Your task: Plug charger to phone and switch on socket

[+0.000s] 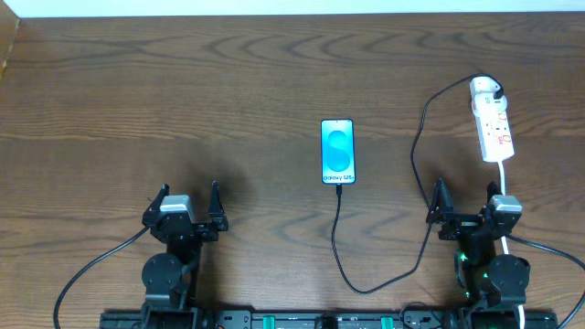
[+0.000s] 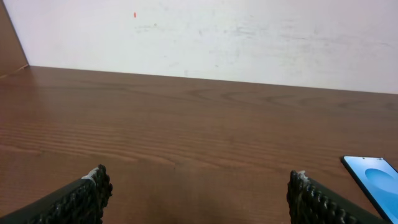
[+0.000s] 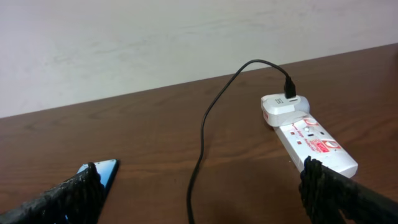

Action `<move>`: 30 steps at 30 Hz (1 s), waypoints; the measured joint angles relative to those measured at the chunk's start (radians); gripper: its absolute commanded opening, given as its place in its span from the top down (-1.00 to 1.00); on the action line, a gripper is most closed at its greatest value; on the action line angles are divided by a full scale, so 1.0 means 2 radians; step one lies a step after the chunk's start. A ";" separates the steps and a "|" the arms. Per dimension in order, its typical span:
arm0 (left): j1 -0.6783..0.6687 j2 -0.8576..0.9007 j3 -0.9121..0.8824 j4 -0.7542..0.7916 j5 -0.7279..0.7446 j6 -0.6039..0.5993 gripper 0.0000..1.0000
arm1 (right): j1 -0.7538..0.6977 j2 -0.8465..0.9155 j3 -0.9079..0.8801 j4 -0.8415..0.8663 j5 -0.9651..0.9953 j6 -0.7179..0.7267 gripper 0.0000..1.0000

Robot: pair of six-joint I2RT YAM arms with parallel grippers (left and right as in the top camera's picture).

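Phone (image 1: pixel 337 152) is found flat, screen up, well apart from every edge of the table (image 1: pixel 137 91). Charger (image 3: pixel 203 137) is seen running from its near edge, apparently plugged in, to the socket (image 1: pixel 494 119) at far right. Left gripper (image 1: pixel 188 197) and right gripper (image 1: pixel 466 197) are parked near the front edge, fingers spread wide.

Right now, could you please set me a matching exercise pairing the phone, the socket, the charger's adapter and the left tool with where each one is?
Things:
1. phone
2. socket
3. adapter
4. left tool

Places:
A. on the socket's far end
B. middle of the table
C. far right part of the table
D. near edge, left side

Pairs: 1-B, 2-C, 3-A, 4-D.
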 measured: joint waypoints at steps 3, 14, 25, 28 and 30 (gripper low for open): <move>0.000 0.000 0.000 0.000 0.000 0.000 -0.84 | 0.000 0.000 0.000 0.000 0.000 -0.007 -0.98; 0.000 0.000 0.000 0.000 0.000 0.000 -0.84 | 0.000 0.000 0.000 0.000 -0.008 -0.067 -0.98; 0.000 0.000 0.000 0.000 0.000 0.000 -0.84 | 0.000 0.000 0.000 0.000 -0.010 -0.086 -0.99; 0.000 0.000 0.000 0.000 0.000 0.000 -0.84 | 0.000 0.000 0.000 0.000 -0.010 -0.086 -0.99; 0.000 0.000 0.000 0.000 0.000 0.000 -0.84 | 0.000 0.000 0.000 0.000 -0.010 -0.086 -0.99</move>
